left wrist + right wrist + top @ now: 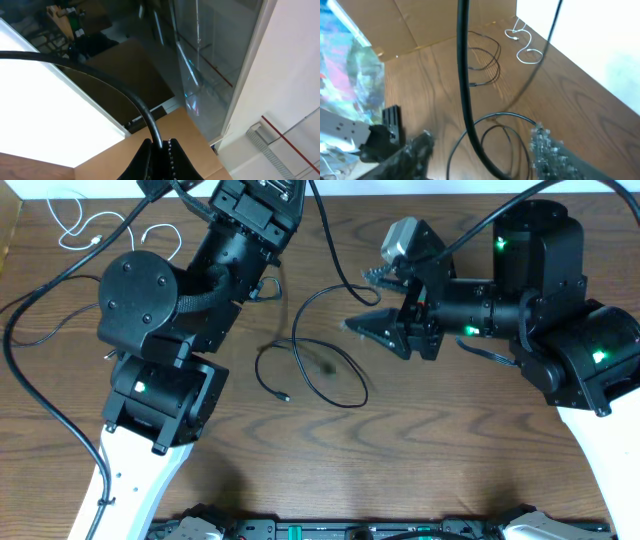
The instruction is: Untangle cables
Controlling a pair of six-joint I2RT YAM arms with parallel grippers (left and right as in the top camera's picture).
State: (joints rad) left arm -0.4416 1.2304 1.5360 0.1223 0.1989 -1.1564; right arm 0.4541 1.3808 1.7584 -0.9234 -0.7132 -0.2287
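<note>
Black cables (505,114) in loose loops, one clenched in left claw (159,145); right claw (481,142) released.

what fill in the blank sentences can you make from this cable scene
1. The short white cord lies near the brown wooden table's far ____ corner.
2. The left gripper is ____ on a thin black cable.
3. The right gripper is ____, its fingers apart above the table.
Missing words: left; shut; open.
</note>
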